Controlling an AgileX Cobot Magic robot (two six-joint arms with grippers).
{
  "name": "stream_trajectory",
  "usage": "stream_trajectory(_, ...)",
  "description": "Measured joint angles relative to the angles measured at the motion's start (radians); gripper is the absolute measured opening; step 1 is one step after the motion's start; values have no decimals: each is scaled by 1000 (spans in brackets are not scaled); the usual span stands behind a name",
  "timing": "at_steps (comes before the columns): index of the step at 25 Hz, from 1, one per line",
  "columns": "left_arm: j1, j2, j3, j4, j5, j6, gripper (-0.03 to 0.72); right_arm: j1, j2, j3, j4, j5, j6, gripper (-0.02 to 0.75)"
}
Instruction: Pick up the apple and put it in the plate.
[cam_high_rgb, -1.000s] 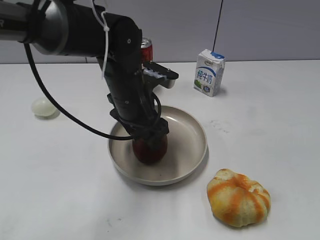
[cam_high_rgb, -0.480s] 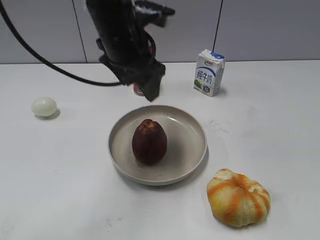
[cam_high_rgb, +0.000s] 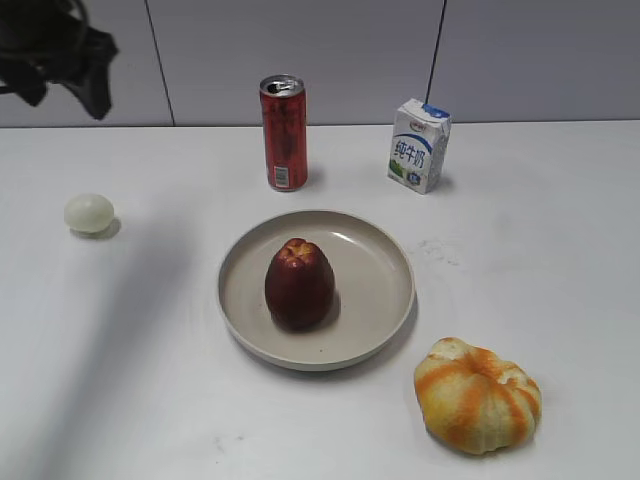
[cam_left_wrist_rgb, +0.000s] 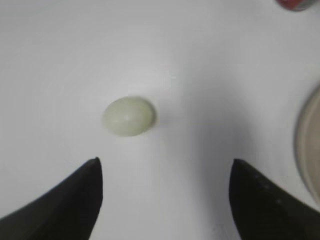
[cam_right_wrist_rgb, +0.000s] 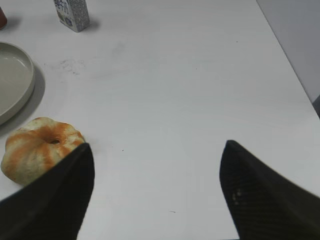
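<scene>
While the apple (cam_high_rgb: 299, 284) stands upright inside the plate (cam_high_rgb: 375, 258), left of its centre, nothing else shares that dish. It is dark maroon, tall and tapering, with a lighter dimpled top; the plate is round, shallow, plain beige with a raised rim. My left gripper (cam_left_wrist_rgb: 165, 172) hangs released and empty, its dark fingers spread wide, high over the table's (cam_high_rgb: 540, 220) left side above a small pale egg-shaped ball (cam_left_wrist_rgb: 128, 116). My right gripper (cam_right_wrist_rgb: 157, 160) is likewise spread apart, holding nothing, above bare white tabletop just beside a lumpy orange-and-white striped fruit (cam_right_wrist_rgb: 41, 147). Behind the plate stand a slim red can (cam_high_rgb: 283, 132) and a small milk carton (cam_high_rgb: 418, 145), well apart from each other. Smooth bare surface lies between the plate and the ball, and toward the right edge.
</scene>
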Motion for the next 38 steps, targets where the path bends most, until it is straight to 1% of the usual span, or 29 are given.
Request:
stream_trajectory(2, 71, -58, 75, 0, 0, -1, 593, 0, 0, 0, 0, 0, 0, 589)
stream_trajectory(4, 128, -140, 163, 3, 0, -4, 592, 0, 0, 0, 0, 0, 0, 589)
stream_trajectory(6, 159, -233, 261, 13, 0, -5, 589, 0, 0, 0, 0, 0, 0, 589)
stream_trajectory(9, 165, -396, 434, 21, 2, -6, 587, 0, 0, 0, 0, 0, 0, 589)
stream_trajectory(16, 165, -760, 830, -2, -15, -6, 579, 0, 0, 0, 0, 0, 1, 589)
stream_trajectory(20, 165, -953, 1030, -5, -52, -6, 578, 0, 0, 0, 0, 0, 1, 589)
stream_trajectory(23, 165, -1088, 1146, -5, -61, -12, 576, 0, 0, 0, 0, 0, 1, 589)
stream_trajectory(27, 165, -1263, 1237, -15, -103, -33, 575, 0, 0, 0, 0, 0, 1, 589)
stream_trajectory(32, 165, -1449, 1238, -17, -125, -42, 575, 0, 0, 0, 0, 0, 1, 589)
stream_trajectory(38, 165, -1611, 1238, -17, -126, -42, 573, 0, 0, 0, 0, 0, 1, 589)
